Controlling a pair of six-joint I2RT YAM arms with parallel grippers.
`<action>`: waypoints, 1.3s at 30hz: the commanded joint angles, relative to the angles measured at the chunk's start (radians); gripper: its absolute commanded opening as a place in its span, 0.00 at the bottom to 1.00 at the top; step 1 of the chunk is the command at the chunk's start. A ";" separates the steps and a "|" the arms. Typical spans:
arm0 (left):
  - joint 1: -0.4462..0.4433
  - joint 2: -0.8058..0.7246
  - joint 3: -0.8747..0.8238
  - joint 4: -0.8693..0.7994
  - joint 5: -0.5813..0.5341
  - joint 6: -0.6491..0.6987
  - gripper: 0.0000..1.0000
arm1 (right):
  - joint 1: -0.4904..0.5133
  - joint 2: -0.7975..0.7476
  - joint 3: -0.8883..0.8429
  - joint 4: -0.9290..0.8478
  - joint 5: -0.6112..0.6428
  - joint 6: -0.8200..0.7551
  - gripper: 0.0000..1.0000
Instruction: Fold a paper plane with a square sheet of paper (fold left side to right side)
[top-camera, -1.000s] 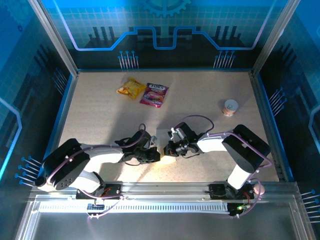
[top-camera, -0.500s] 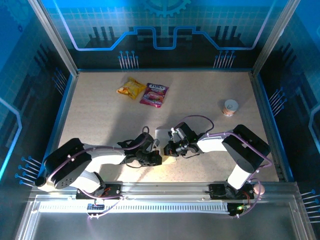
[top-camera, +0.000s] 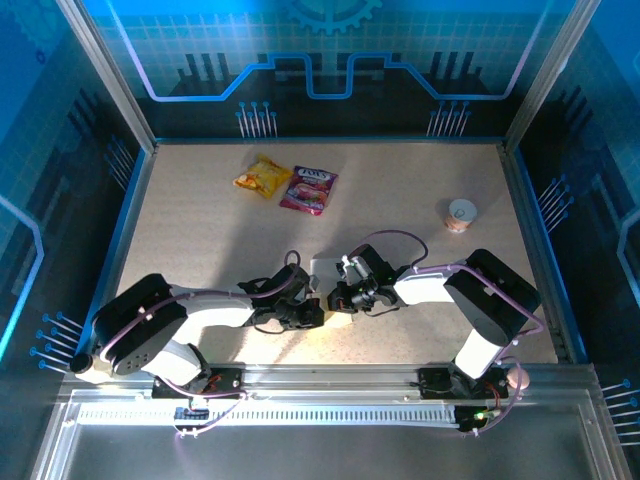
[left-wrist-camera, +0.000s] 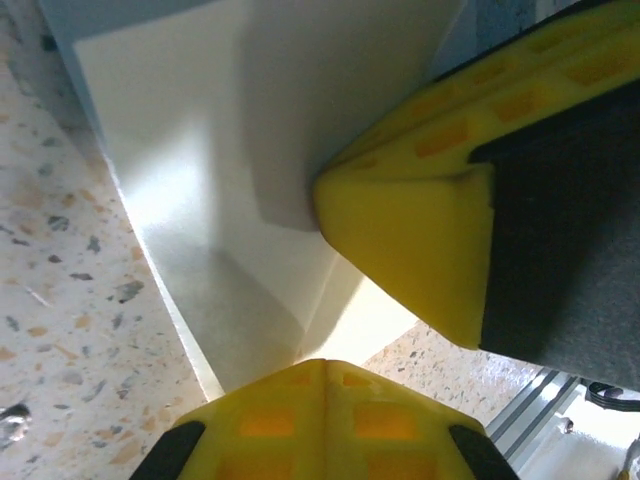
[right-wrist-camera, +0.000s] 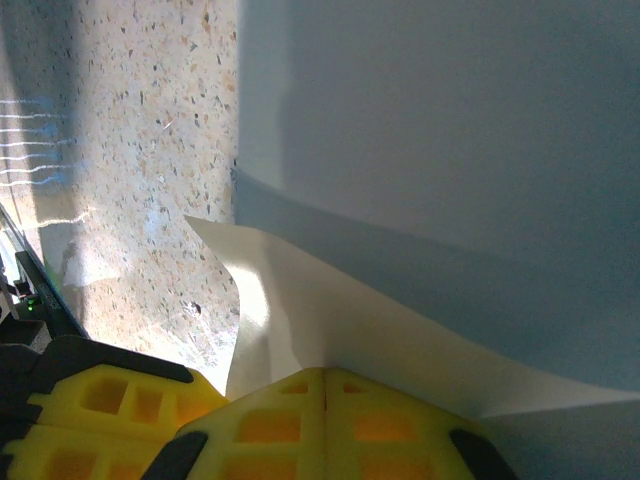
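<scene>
Paper: creased, lifted, near-centre of table between the arms; left gripper pinched tight on its left part; right gripper pinched tight just beside, rightward; fold likely travels that way.

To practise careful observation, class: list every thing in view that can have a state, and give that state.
paper: creased, bent upward, pinched by both grippers.
left gripper: shut on paper.
right gripper: shut on paper.
yellow packet: lying flat.
pink packet: lying flat.
cup: upright.
</scene>
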 joint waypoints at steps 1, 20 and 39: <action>-0.005 -0.022 0.007 -0.037 -0.037 0.017 0.01 | 0.025 0.047 -0.021 -0.140 0.045 -0.010 0.00; 0.000 -0.062 -0.020 -0.102 -0.092 0.016 0.01 | 0.025 0.054 -0.012 -0.143 0.042 -0.011 0.00; -0.001 -0.046 -0.037 -0.104 -0.115 0.006 0.00 | 0.025 -0.032 0.023 -0.151 0.025 -0.021 0.00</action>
